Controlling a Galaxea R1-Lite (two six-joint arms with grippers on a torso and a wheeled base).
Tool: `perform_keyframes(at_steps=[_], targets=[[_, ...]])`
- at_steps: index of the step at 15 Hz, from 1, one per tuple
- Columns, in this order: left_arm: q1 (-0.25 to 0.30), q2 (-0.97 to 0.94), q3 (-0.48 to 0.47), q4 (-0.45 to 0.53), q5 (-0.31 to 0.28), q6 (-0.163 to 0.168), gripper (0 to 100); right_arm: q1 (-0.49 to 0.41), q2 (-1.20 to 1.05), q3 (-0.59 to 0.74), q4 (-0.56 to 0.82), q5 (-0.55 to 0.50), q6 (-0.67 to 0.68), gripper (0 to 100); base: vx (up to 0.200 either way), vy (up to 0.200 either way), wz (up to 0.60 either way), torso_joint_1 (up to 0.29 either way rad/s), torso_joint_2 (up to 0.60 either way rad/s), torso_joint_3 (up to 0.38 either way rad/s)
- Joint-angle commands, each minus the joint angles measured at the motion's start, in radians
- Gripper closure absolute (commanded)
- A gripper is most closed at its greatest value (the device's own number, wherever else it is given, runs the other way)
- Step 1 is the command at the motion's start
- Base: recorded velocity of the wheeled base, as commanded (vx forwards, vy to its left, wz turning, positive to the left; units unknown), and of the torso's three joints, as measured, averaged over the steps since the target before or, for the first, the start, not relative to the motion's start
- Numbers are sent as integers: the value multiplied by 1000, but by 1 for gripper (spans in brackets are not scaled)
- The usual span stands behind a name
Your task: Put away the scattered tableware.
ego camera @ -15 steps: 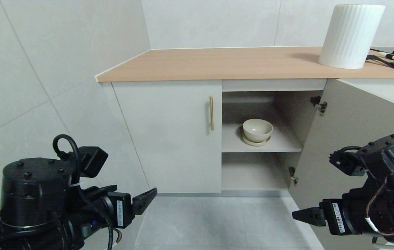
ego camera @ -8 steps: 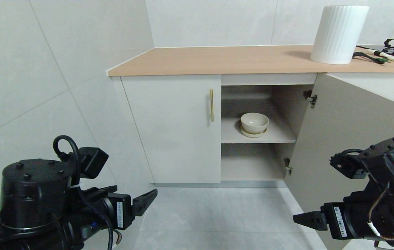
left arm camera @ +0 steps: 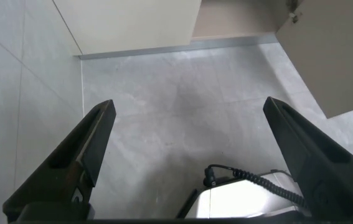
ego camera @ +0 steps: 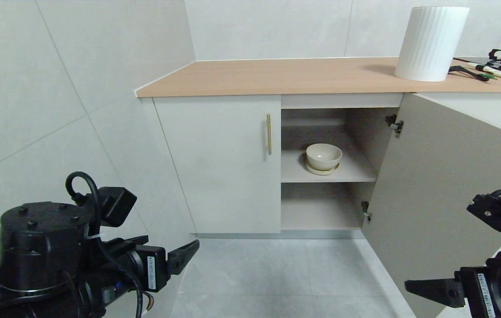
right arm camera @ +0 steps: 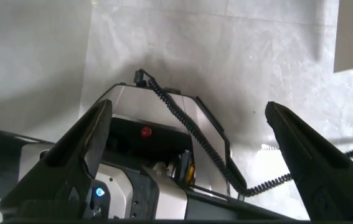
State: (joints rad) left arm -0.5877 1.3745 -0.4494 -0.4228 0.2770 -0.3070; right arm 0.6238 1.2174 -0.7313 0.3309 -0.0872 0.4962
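Inside the open right half of a pale grey, matte floor cabinet (ego camera: 217, 168), one round cream ceramic bowl (ego camera: 323, 156) sat upright on one matching shallow saucer (ego camera: 321, 170), both smooth and glossy. The pair rested on the upper shelf (ego camera: 356, 170), about midway across its visible width and near the front edge. A second, lower shelf level (ego camera: 316, 216) lay beneath it.

The cabinet had two flat doors. The left door was shut and carried one slim vertical brass bar handle (ego camera: 269, 140). The right door (ego camera: 435, 185) stood swung wide open on two small metal hinges (ego camera: 394, 125).

A light wood-grain countertop (ego camera: 276, 75) ran along the top. On it, to the right, stood one tall white ribbed cylindrical container (ego camera: 431, 43), with a few long-handled utensils (ego camera: 493, 70) lying just beyond it; their number could not be told.

The walls (ego camera: 34, 88) were clad in large, smooth, pale grey tiles, and the floor (ego camera: 276, 274) in similar grey tiles.

The black left gripper (left arm camera: 188, 106) hung low above the floor, well short of the cabinet, its two tapered fingers spread wide apart. The black right gripper (right arm camera: 188, 107) was likewise low, on the near side of the open door, with its fingers splayed wide too.
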Motion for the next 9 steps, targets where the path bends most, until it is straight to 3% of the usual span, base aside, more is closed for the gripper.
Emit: perform_keyframes(at_steps=[1, 3, 9], targets=[[0, 3, 0, -1, 1, 0, 0, 1, -58, 26, -1, 0, 1, 0, 0, 0, 0, 0, 0, 0], [0, 5, 0, 1, 1, 0, 0, 1, -62, 39, -1, 1, 2, 0, 0, 0, 0, 0, 0, 0], [0, 6, 0, 1, 2, 2, 0, 1, -64, 72, 0, 0, 4, 0, 0, -200, 0, 2, 1, 4]])
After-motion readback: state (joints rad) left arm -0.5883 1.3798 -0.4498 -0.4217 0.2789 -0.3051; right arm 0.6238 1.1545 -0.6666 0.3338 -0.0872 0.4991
